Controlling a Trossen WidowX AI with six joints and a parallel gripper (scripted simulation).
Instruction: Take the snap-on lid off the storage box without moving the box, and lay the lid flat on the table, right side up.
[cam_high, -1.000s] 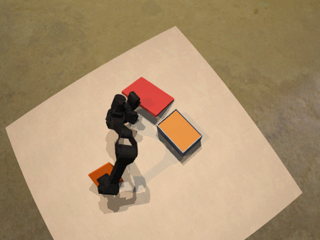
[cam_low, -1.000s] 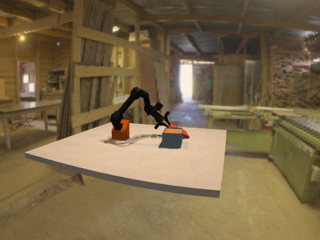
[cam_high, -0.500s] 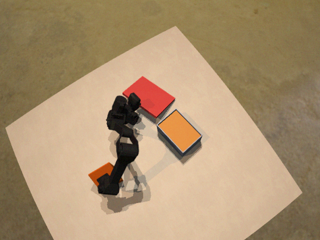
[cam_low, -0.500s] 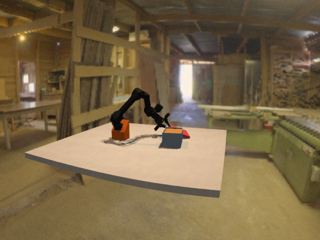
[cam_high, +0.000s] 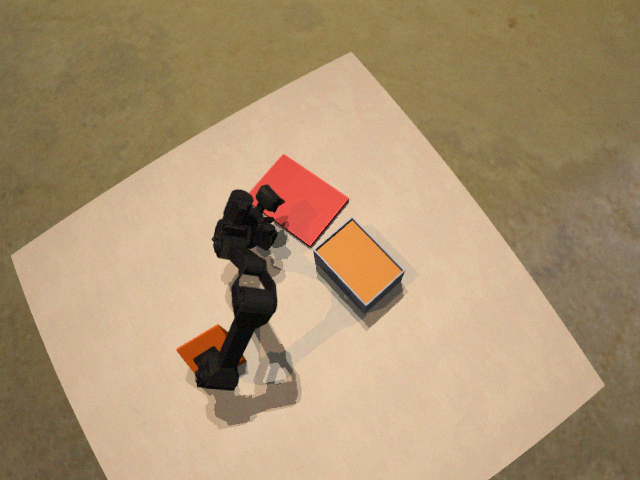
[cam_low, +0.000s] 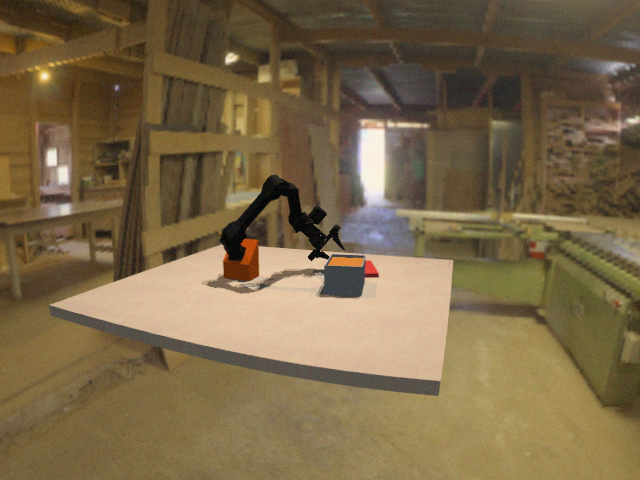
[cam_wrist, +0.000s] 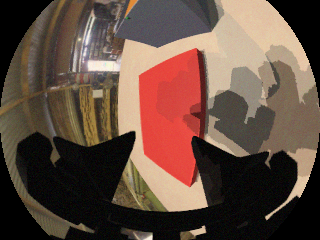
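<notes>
The red lid (cam_high: 305, 188) (cam_low: 371, 269) (cam_wrist: 167, 100) lies flat on the table (cam_high: 454, 351) (cam_low: 258, 325), its smooth, plain face up. It is off the box and beside it, with a narrow gap between their near corners. The blue-grey box (cam_high: 338, 283) (cam_low: 343, 281) (cam_wrist: 167, 22) stands upright and uncovered, with an orange surface (cam_high: 359, 263) (cam_low: 346, 261) showing inside its pale rim. My gripper (cam_high: 279, 218) (cam_low: 334, 253) (cam_wrist: 164, 137) is open and empty. It is above the table by the lid's near edge, and its spread fingertips do not hold the lid.
An orange block (cam_high: 212, 338) (cam_low: 250, 264) stands at the arm's base. The box is close to the lid's corner, on the right of the arm in the top view. The table's edges are well away from both box and lid.
</notes>
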